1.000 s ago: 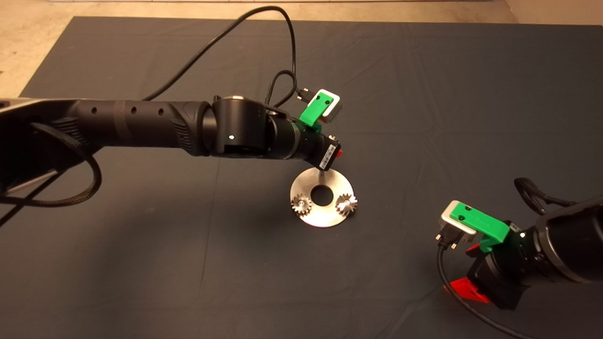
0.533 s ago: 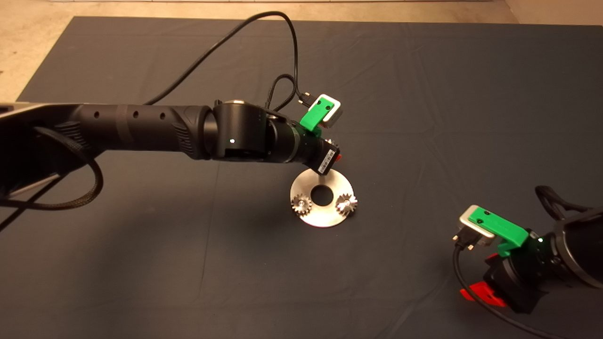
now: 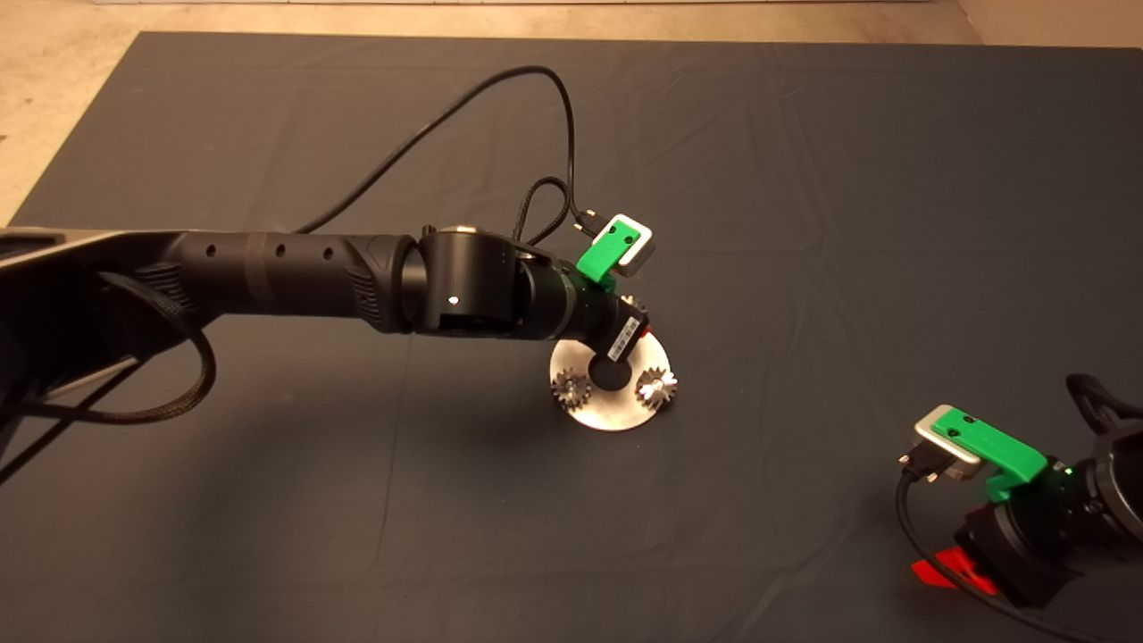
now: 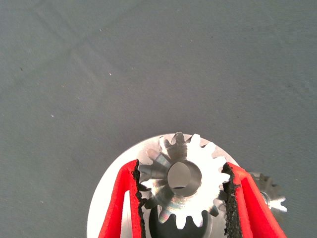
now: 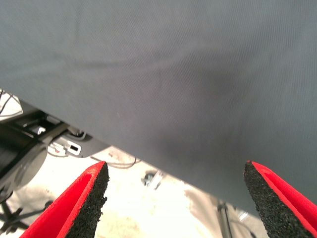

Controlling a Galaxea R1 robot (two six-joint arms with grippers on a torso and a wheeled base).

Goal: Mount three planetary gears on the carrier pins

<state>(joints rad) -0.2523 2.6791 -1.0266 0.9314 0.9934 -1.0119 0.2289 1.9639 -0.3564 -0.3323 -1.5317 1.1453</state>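
Holding the third small shiny metal gear between its two red fingers with black pads, the left gripper hangs over the far side of the flat silver round disc. The gear has pointed teeth and a round hole in the middle, and the pads squeeze it from both sides. Two more little shiny gears sit on the disc already, one on the near left of the big middle hole and one on the near right of it. The last short silver pin is hidden under the arm, so I cannot tell if the gear's hole is over it yet. I think this is the last gear to go on. It could go wrong if the hole is not right above the pin. Then the gear would bump the pin's top and tip, or push the disc along the dark mat. Its teeth could also catch on the gear just beside it. The right gripper waits far off to the near right of the disc, with its fingers spread wide and nothing in them.
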